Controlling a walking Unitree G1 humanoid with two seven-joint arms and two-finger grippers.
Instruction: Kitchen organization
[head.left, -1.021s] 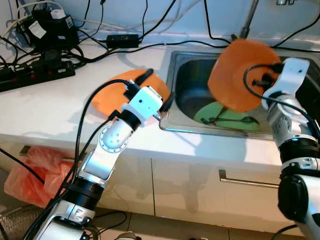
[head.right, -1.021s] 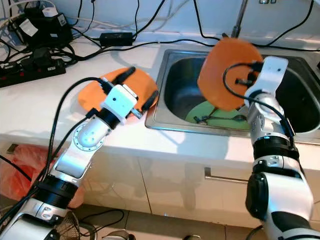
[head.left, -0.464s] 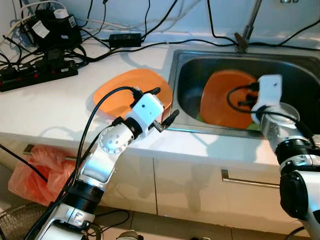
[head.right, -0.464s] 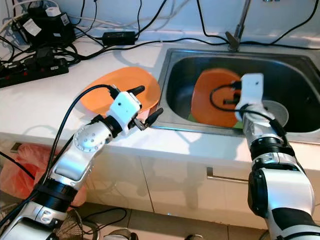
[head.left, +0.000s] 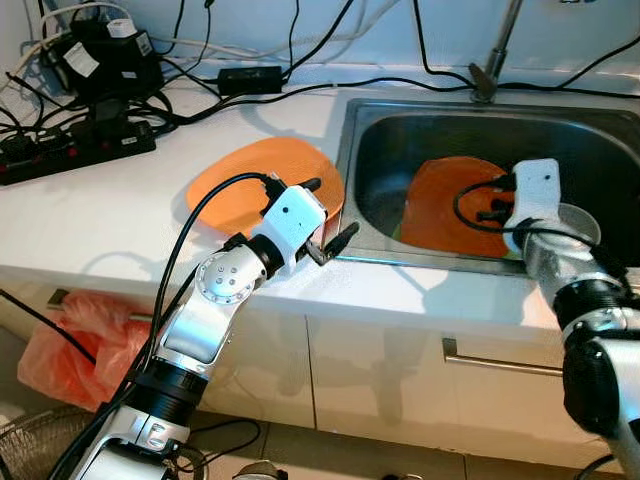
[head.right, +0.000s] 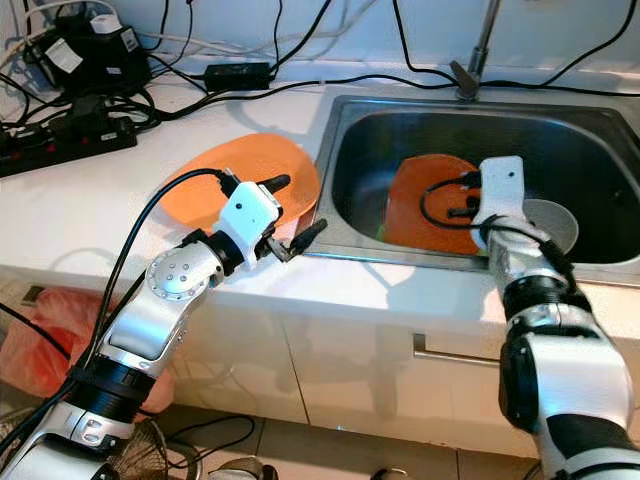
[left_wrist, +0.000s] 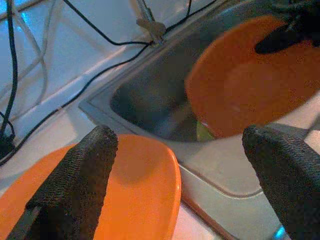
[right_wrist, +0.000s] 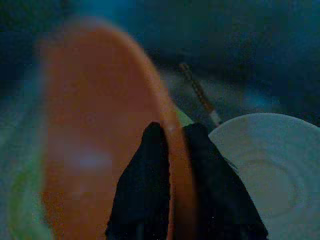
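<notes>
An orange plate (head.left: 450, 205) stands tilted inside the steel sink (head.left: 380, 150), its lower part over a green plate (left_wrist: 202, 132) on the sink floor. My right gripper (right_wrist: 172, 150) is shut on this plate's rim, one black finger on each face. A second orange plate (head.left: 240, 185) lies flat on the white counter, left of the sink. My left gripper (head.left: 328, 210) is open and holds nothing. It hovers over the counter's front edge, between that plate and the sink's corner, with its fingers (left_wrist: 75, 185) spread wide.
A white dish (right_wrist: 265, 165) sits in the sink beside the held plate, with a thin utensil (right_wrist: 197, 92) behind it. The faucet (head.left: 490, 70) rises at the sink's back. Power strips and cables (head.left: 70, 150) crowd the counter's back left. An orange bag (head.left: 60, 340) hangs from a cabinet handle below the counter.
My right gripper has lowered the orange plate from above the sink down into it. My left gripper has come down a little by the counter plate's right edge.
</notes>
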